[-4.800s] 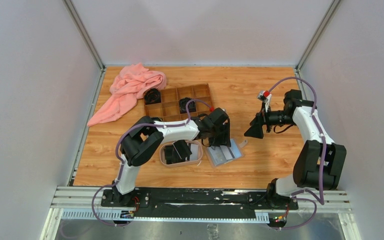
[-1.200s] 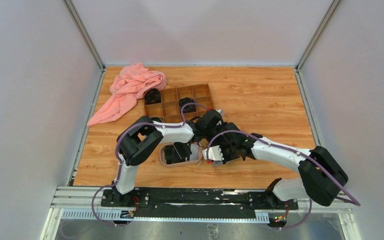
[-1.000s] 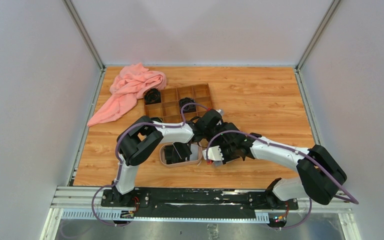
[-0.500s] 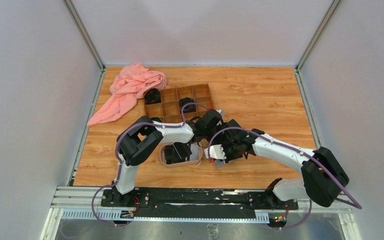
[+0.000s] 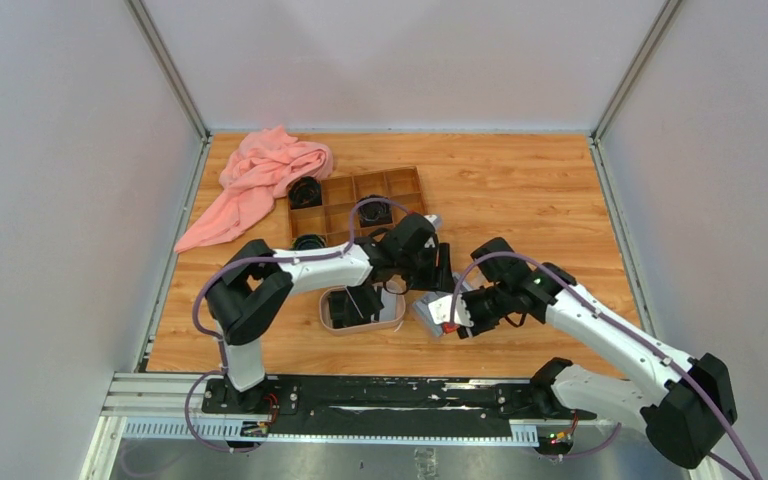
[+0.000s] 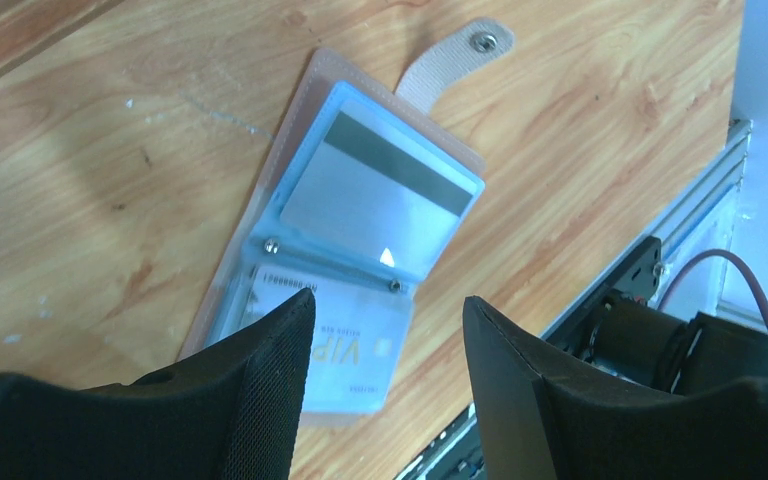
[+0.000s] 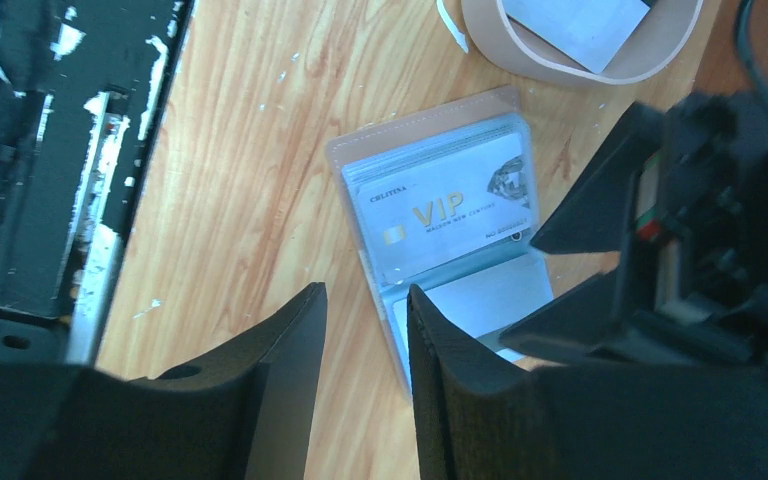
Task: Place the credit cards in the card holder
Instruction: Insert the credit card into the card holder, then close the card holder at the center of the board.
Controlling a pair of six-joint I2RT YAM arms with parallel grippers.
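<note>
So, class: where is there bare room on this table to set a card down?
Free: the table right of the compartment box, and its near-left corner below the pink cloth. Crowded: the centre, with oval tray, card holder, left gripper and right gripper.

The card holder (image 5: 426, 314) lies open on the table (image 5: 540, 200), just right of the tray (image 5: 360, 330), near the front edge. One card (image 6: 375, 195) sits in one of its sleeves and a second card (image 6: 345, 350) in the facing sleeve. Behind the tray stands the compartment box (image 5: 340, 213), with the cloth (image 5: 260, 180) at its left.
</note>
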